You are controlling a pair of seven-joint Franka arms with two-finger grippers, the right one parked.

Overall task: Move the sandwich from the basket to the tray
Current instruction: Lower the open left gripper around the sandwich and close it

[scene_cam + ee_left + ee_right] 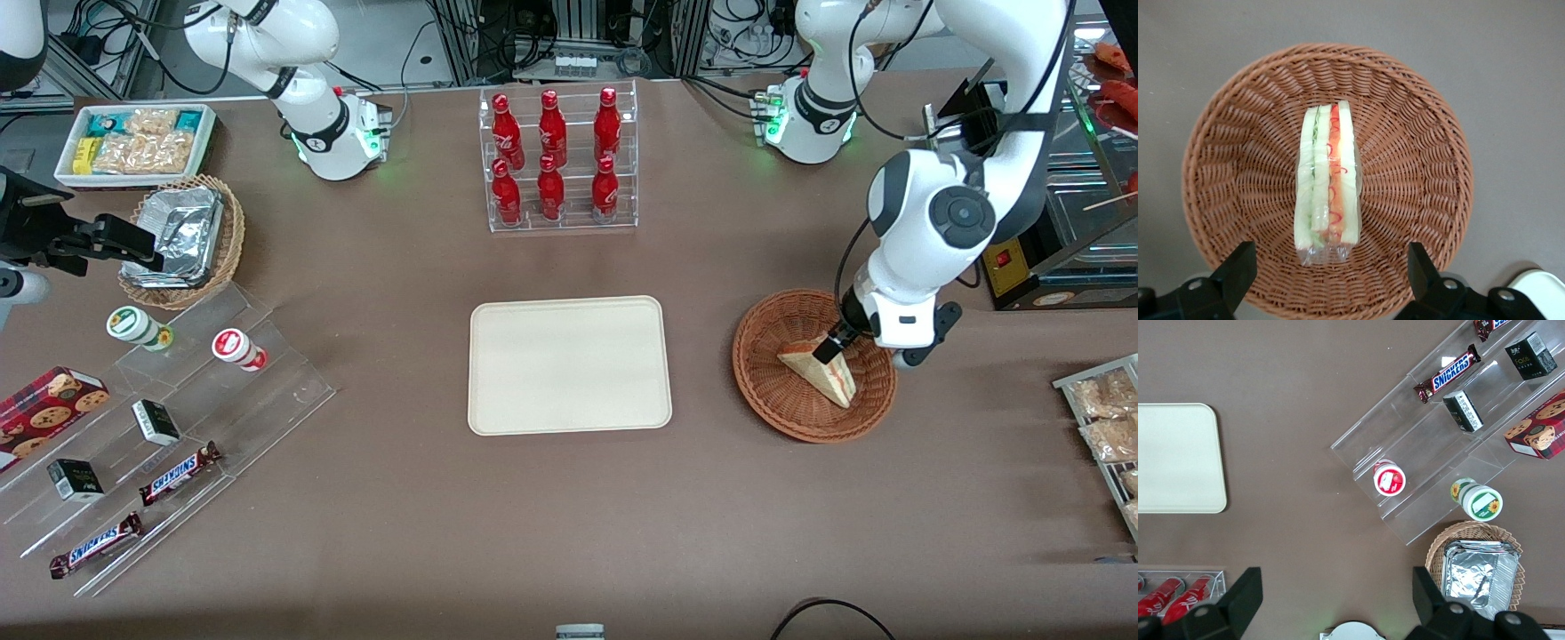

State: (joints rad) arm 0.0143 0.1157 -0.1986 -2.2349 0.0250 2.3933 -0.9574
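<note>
Spread wide, the gripper [1328, 270] hangs over the sandwich [1327, 179] in the basket [1225, 153], so the pick-up step seems in hand, needing a descent and pinch before carrying to the tray [569, 364].

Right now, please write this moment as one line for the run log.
stage: pre-grasp | gripper: open, above sandwich | sandwich: in wicker basket, not gripped | tray: holds nothing

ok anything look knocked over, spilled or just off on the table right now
Nothing stands out. The sandwich lies in the basket, wrapped and intact, with the open gripper over it. The tray is bare and square to the table. The red bottles stand upright in their rack.
</note>
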